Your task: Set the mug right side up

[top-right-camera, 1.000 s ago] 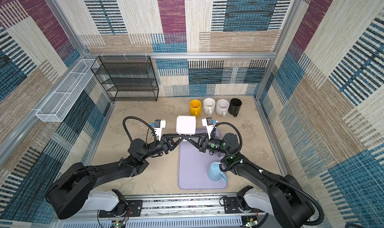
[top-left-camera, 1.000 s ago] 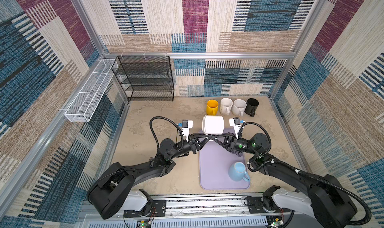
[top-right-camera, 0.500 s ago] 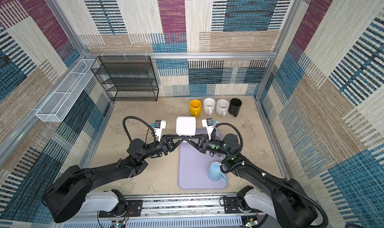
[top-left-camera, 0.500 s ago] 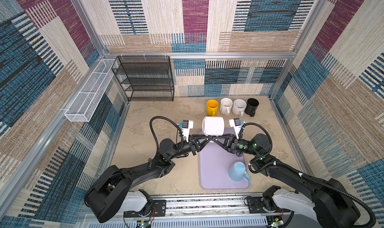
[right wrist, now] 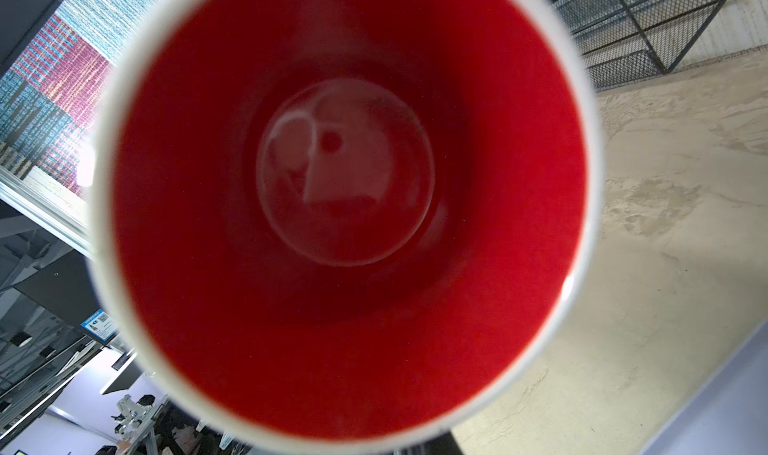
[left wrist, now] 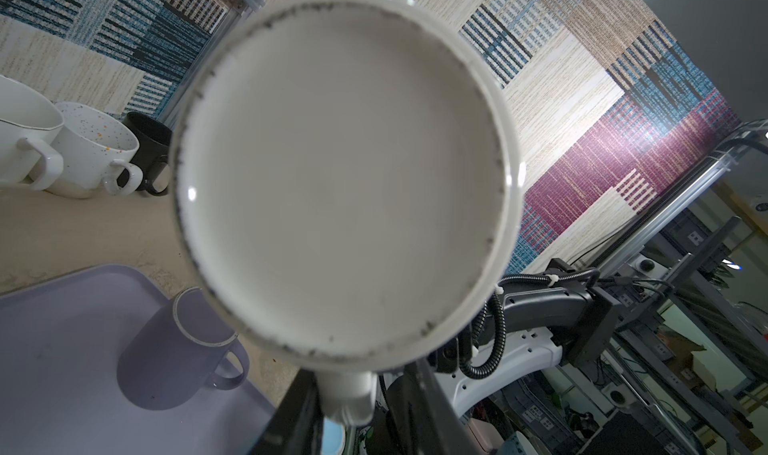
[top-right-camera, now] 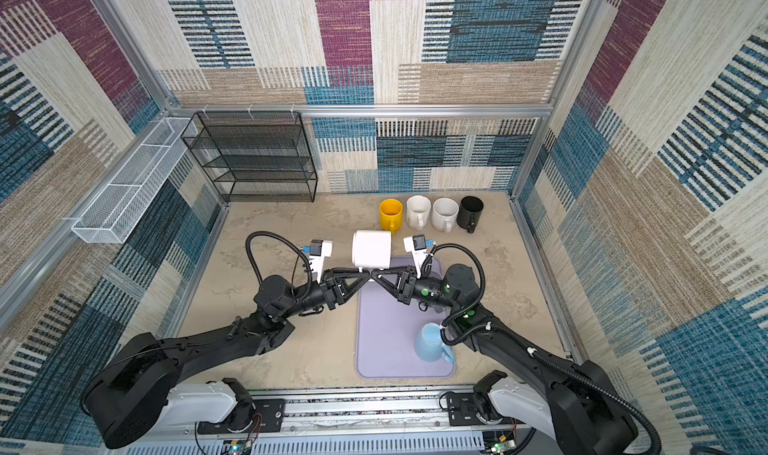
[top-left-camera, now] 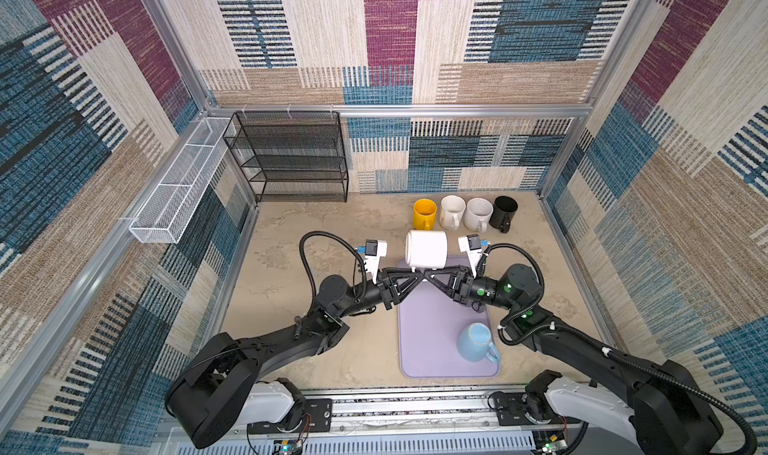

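Your right claw (top-left-camera: pixel 430 274) is clamped on the white mug (top-left-camera: pixel 426 249) from the side; your left claw (top-left-camera: pixel 418 274) straddles its handle (left wrist: pixel 347 390), jaws slightly apart. The mug hangs sideways, mouth toward the right arm, above the far edge of the purple mat (top-left-camera: pixel 432 320) on the counter (top-left-camera: pixel 540 232).

Patchwork woven walls (top-left-camera: pixel 390 37) in blue, maroon and beige, aluminium frame rails (top-left-camera: pixel 415 110), black mesh shelf rack (top-left-camera: pixel 291 158) at far left corner of the sandy bench (top-left-camera: pixel 332 224), white wire basket (top-left-camera: pixel 178 191) on left wall
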Controlling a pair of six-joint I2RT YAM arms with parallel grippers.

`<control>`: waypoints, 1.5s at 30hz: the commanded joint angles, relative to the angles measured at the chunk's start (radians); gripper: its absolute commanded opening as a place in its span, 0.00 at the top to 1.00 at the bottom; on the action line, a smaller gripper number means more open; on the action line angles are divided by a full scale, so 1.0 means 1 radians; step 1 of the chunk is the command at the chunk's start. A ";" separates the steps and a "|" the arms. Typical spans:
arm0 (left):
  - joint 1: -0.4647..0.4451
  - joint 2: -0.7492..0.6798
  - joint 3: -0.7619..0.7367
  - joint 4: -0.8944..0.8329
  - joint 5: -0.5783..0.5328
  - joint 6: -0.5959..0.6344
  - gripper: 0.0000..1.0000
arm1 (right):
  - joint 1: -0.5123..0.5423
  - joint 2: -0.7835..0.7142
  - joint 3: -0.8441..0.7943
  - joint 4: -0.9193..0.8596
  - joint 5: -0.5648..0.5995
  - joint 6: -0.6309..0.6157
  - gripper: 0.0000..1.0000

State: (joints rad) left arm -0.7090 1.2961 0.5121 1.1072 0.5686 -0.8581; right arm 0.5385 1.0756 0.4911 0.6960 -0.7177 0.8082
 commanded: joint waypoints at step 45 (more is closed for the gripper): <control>0.000 0.028 0.032 0.062 0.075 -0.005 1.00 | 0.019 -0.004 0.000 0.144 0.080 0.003 0.83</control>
State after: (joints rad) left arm -0.7071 1.3182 0.5373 1.1206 0.5640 -0.8829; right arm 0.5556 1.0767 0.4915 0.7582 -0.6582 0.7845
